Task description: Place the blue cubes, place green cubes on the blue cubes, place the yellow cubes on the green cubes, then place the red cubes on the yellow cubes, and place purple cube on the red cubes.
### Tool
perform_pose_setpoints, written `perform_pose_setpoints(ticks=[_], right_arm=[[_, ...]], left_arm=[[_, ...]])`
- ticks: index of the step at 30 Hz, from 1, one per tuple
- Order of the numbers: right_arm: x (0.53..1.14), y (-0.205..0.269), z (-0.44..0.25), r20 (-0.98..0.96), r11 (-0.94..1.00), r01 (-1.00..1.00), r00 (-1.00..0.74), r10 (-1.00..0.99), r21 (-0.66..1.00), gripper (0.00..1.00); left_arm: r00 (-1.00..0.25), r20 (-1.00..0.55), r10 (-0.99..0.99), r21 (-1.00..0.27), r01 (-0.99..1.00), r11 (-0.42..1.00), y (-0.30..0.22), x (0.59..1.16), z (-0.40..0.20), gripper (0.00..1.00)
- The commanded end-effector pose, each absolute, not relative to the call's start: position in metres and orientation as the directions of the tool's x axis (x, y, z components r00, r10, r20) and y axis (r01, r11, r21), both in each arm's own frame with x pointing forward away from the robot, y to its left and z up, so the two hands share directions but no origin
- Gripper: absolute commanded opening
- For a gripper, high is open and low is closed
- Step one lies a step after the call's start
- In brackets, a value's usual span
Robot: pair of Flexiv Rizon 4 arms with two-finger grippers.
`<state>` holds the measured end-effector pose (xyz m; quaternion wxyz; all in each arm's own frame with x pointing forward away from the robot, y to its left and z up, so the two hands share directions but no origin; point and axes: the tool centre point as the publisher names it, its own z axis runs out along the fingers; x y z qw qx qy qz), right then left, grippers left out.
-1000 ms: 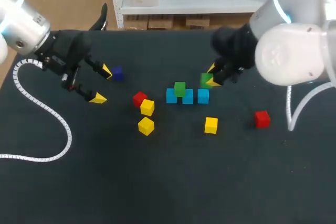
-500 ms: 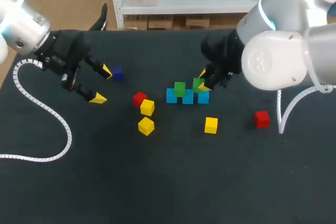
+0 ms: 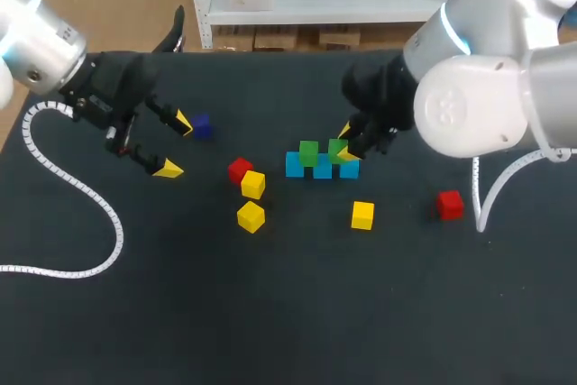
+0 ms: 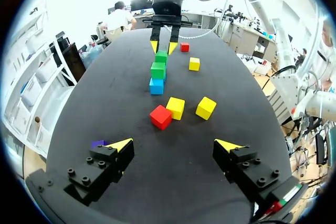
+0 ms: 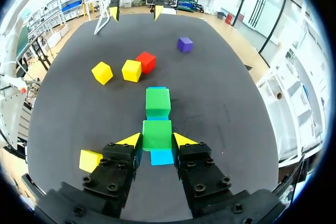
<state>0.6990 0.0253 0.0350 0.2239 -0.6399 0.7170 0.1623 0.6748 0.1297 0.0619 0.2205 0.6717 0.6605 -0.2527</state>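
Note:
Three blue cubes [image 3: 322, 169] form a row at mid-table, and one green cube [image 3: 309, 152] sits on top of them. My right gripper [image 3: 346, 142] is shut on a second green cube [image 5: 157, 134], holding it beside the first green cube [image 5: 157, 102] and over the row's blue cube [image 5: 161, 157]. Whether it rests on the blue I cannot tell. My left gripper [image 3: 171, 143] hangs open and empty at the left, with the purple cube [image 3: 201, 126] just beyond one finger. In the left wrist view the purple cube [image 4: 97, 143] peeks out beside a finger of the left gripper [image 4: 174, 145].
Left of the row lie a red cube [image 3: 239, 169] and two yellow cubes [image 3: 253, 184] [image 3: 251, 216]. A third yellow cube [image 3: 362, 215] sits in front of the row, and a red cube [image 3: 450, 205] lies to the right. A white coiled cable [image 3: 81, 196] lies at the left.
My right gripper has carried the green cube left and down to the blue row, next to the first green cube. The left arm has not moved.

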Motion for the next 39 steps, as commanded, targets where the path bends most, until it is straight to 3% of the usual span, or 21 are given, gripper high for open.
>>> perform_pose_setpoints(ticks=[1, 39], right_arm=[[0.7015, 0.0246, 0.0339, -0.531, 0.123, -0.991, -0.080, -0.844, -0.045, 0.00], [0.7038, 0.0254, 0.0281, -0.529, 0.107, -0.994, -0.073, -0.846, -0.034, 0.00]], left_arm=[[0.003, -0.634, 0.774, -0.036, 0.999, -0.033, 0.1303, 0.6757, 0.0605, 1.00], [0.003, -0.634, 0.774, -0.036, 0.999, -0.033, 0.1303, 0.6757, 0.0605, 1.00]])
